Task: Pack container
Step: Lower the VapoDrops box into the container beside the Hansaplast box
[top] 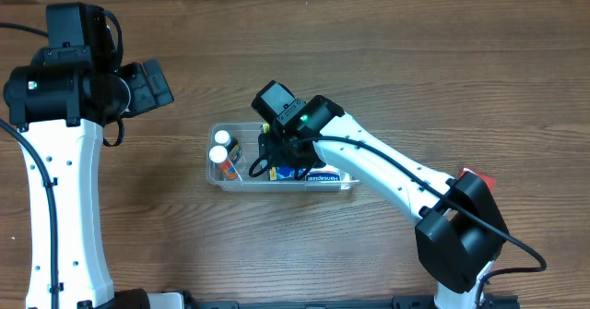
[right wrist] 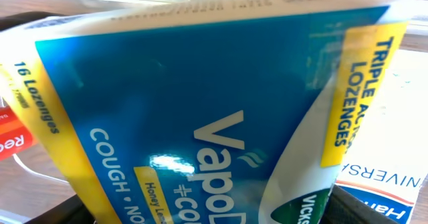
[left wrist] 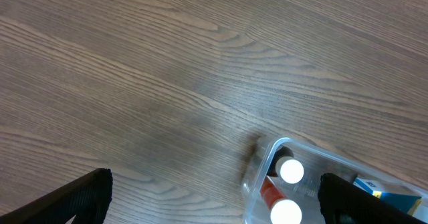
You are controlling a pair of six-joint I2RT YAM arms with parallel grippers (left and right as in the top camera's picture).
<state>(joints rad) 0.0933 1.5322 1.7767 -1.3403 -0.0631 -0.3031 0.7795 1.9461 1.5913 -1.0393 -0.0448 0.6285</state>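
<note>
While right hand [top: 276, 164] sits over container [top: 215, 178], grip unclear, left hand [left wrist: 214, 187] open, nearby.

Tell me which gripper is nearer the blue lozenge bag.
Right. The right gripper is down in the container, right at the lozenge bag. The left gripper hovers over the table, off one end of the container, well apart.

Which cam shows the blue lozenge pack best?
Right wrist: the lozenge pack fills the frame, print legible. Overhead shows only a blue sliver of it under the right arm, inside the container. Left wrist catches what is likely its blue corner at the frame's edge.
</note>
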